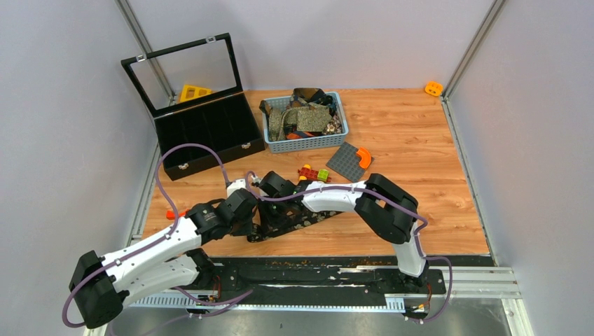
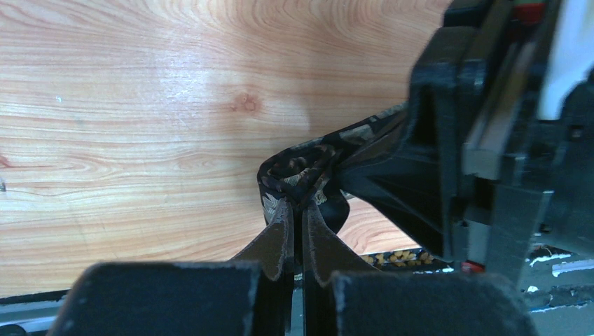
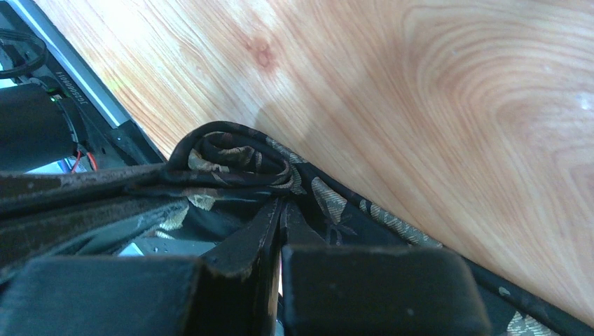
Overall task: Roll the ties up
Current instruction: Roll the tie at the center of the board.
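Note:
A black tie with a pale leaf print (image 1: 302, 218) lies across the near middle of the table, its left end curled into a small roll (image 3: 231, 157). My left gripper (image 2: 300, 204) is shut on that rolled end (image 2: 298, 173), pinching the fabric at its fingertips. My right gripper (image 3: 282, 204) is shut on the same tie just beside the roll, and the rest of the tie (image 3: 392, 224) runs off to the right. In the top view both grippers meet over the tie's left end, left gripper (image 1: 252, 211) and right gripper (image 1: 270, 193). More ties (image 1: 306, 115) are piled in a basket.
A grey-blue basket (image 1: 305, 145) stands at the back centre. An open black compartment box (image 1: 210, 133) with a glass lid is at the back left. A grey studded plate (image 1: 347, 162), an orange piece (image 1: 363, 157) and toy bricks (image 1: 313, 173) lie mid-table.

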`<action>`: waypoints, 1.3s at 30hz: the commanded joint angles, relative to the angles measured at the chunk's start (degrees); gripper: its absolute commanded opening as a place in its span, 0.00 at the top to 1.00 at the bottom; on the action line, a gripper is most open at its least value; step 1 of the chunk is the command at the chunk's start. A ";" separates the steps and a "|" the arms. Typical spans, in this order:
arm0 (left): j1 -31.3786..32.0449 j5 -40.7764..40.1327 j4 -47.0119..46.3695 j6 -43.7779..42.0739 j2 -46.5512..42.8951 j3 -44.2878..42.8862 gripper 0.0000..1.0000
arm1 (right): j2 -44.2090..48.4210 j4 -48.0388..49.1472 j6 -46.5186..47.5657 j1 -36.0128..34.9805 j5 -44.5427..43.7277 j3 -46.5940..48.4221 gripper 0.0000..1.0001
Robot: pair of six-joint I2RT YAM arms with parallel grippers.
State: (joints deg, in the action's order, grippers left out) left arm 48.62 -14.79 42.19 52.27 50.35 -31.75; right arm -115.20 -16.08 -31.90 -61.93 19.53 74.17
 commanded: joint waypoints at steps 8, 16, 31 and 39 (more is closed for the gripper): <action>0.07 -3.06 3.82 -2.21 3.34 -5.55 1.00 | -2.99 4.68 -1.72 -1.80 3.16 4.10 0.99; 0.07 -4.72 5.38 -2.61 5.52 -5.23 1.00 | 2.18 2.73 0.03 -0.32 1.62 1.53 0.98; 0.07 -4.47 5.44 -2.63 6.41 -6.42 1.00 | 2.90 3.89 -0.90 -0.23 2.59 1.22 0.98; 0.07 -2.61 4.74 -2.92 8.88 -8.49 1.00 | 0.18 6.58 -1.68 -0.26 4.37 0.71 0.98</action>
State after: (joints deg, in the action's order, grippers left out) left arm 48.56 -18.33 48.99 50.19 57.91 -36.51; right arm -113.30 -12.64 -32.99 -62.02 22.15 75.31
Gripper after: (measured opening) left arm 0.036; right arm 0.025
